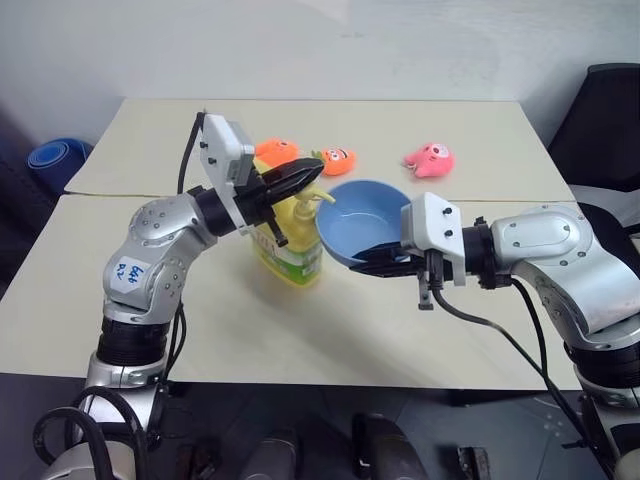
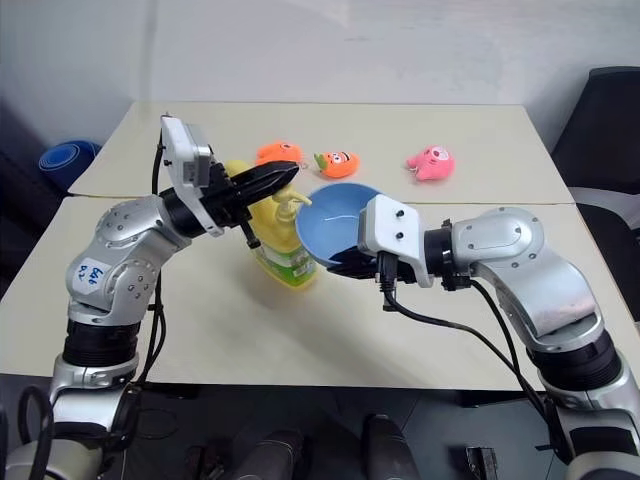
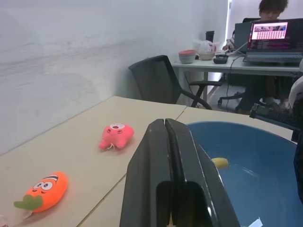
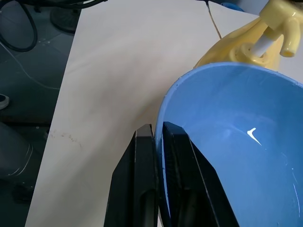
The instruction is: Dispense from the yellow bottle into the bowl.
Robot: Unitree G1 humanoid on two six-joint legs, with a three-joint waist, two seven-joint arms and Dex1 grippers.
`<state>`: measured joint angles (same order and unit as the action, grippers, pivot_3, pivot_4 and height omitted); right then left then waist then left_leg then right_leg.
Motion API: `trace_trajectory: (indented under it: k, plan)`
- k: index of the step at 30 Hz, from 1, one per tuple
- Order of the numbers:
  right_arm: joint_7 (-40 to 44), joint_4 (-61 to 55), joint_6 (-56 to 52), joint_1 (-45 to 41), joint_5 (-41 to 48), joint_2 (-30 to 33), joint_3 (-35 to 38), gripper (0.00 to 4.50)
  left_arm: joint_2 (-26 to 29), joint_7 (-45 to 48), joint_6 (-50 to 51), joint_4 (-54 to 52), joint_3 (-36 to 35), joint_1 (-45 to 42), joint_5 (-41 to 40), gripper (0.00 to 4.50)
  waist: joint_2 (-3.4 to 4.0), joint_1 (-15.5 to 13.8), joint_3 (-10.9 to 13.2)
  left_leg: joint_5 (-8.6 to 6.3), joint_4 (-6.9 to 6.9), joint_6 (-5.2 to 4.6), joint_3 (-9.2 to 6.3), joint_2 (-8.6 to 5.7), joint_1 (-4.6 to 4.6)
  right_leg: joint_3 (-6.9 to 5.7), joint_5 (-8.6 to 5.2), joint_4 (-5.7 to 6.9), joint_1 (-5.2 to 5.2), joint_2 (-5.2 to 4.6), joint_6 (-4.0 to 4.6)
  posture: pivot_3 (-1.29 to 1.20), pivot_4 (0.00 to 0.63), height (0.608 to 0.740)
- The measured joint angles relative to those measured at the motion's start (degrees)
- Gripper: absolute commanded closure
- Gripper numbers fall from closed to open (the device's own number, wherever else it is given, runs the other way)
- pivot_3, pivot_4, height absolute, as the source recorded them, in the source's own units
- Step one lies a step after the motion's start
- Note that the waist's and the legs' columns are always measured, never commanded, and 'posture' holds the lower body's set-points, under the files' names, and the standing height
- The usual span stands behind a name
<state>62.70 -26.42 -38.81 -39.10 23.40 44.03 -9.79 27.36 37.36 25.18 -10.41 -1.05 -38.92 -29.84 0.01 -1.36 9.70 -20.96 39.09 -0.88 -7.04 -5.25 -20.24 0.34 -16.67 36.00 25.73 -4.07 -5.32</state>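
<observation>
Standing upright, yellow bottle (image 1: 290, 240), green-white label.

Bowl (image 4: 236, 142): smooth glossy blue plastic, one bright glint inside. Yellow bottle (image 1: 290, 245): glossy plastic, printed label slightly shiny. Desk (image 1: 330, 320): matt beige top, smooth, faint scuffs near its edge. Gripper fingers (image 3: 170, 189): black plastic, satin sheen. Arm shells: brushed silver metal look. Toys at the far edge: soft, matt.

An office: desk (image 3: 265, 66) with open laptop (image 3: 274, 41), seated person (image 3: 271, 8), black swivel chair (image 3: 163, 78).
</observation>
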Motion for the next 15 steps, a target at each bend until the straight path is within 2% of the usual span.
trace_trajectory:
  k: [15]
  plan:
    - [-1.4,2.3,0.1,-0.2,-0.7,-1.1,-1.0,4.5,-0.5,-3.9,5.9,-2.5,0.4,1.1,0.9,4.47,0.01,0.0,-0.2,0.0,0.01,0.0,0.0,0.0,0.25,0.01,0.0,0.05,-0.26,-0.01,0.0,0.0,0.15,0.74]
